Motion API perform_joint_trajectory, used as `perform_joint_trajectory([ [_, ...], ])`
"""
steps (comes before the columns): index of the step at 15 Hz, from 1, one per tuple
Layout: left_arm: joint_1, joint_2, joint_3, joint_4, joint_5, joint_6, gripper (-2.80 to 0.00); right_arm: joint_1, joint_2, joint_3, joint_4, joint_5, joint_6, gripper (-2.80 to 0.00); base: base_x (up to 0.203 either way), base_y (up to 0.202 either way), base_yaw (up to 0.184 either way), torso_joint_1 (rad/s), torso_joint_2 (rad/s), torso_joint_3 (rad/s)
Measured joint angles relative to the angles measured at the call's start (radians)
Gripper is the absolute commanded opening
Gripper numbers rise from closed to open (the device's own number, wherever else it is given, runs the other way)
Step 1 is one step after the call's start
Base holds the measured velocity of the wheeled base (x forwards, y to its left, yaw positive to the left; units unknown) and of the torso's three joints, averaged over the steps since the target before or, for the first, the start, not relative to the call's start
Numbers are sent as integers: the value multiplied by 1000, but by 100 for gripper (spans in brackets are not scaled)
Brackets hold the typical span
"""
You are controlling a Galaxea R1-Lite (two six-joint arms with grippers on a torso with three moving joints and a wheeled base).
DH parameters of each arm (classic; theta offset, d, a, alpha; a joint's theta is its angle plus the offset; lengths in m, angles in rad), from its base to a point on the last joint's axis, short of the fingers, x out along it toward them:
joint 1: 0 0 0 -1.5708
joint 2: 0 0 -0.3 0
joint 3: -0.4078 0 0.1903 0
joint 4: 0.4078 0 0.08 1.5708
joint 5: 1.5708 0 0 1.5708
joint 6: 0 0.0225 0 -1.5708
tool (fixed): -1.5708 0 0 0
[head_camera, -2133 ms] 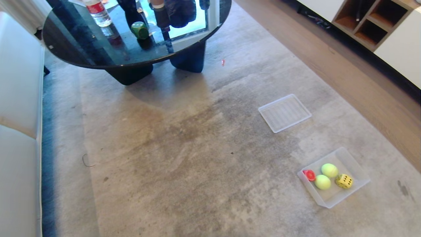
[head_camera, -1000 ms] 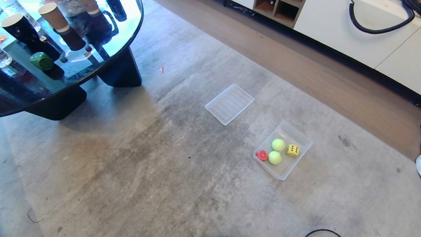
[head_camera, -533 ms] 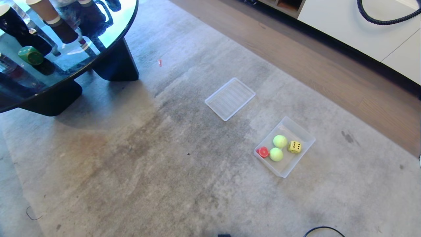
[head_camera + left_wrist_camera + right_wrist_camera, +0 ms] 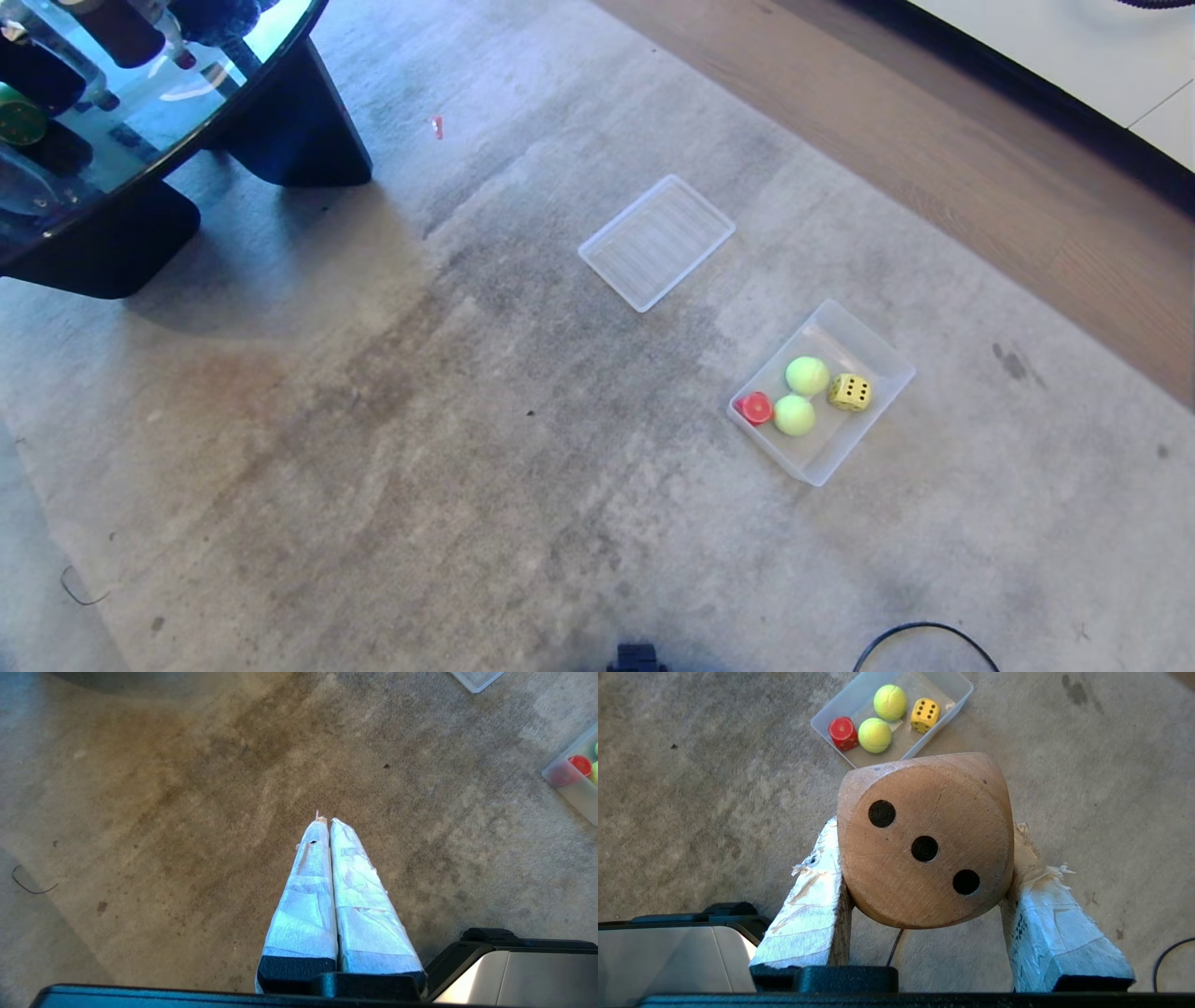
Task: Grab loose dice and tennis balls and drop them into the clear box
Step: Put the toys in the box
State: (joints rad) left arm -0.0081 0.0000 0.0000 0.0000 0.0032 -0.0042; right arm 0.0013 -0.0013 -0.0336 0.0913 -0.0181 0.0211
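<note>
My right gripper (image 4: 924, 833) is shut on a beige die (image 4: 924, 840) with dark pips and holds it above the carpet, short of the clear box (image 4: 822, 718). Inside the clear box (image 4: 896, 369) lie a red die (image 4: 754, 408), a yellow die (image 4: 850, 392) and two tennis balls (image 4: 807, 375) (image 4: 794, 414). A green die (image 4: 17, 117) rests on the glass table at the far left. My left gripper (image 4: 325, 820) is shut on nothing over bare carpet. Neither gripper shows in the head view.
A flat ribbed clear lid (image 4: 656, 241) lies on the carpet beyond the box. The black glass table (image 4: 112, 243) with cups stands at the far left. A wooden floor strip (image 4: 980, 187) runs along the right. A black cable (image 4: 924, 644) loops near the bottom edge.
The whole head view has shifted: the camera has swung and tipped downward, so table, lid and box slide across the picture. The box's contents stay as they were.
</note>
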Motion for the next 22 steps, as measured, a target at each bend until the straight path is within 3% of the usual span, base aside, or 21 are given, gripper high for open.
perform_joint_trajectory([
  [22,1,0,0,0,1,-5,-280,0,0,0,0,0,0,-280,0,0,0,3,3,-198],
])
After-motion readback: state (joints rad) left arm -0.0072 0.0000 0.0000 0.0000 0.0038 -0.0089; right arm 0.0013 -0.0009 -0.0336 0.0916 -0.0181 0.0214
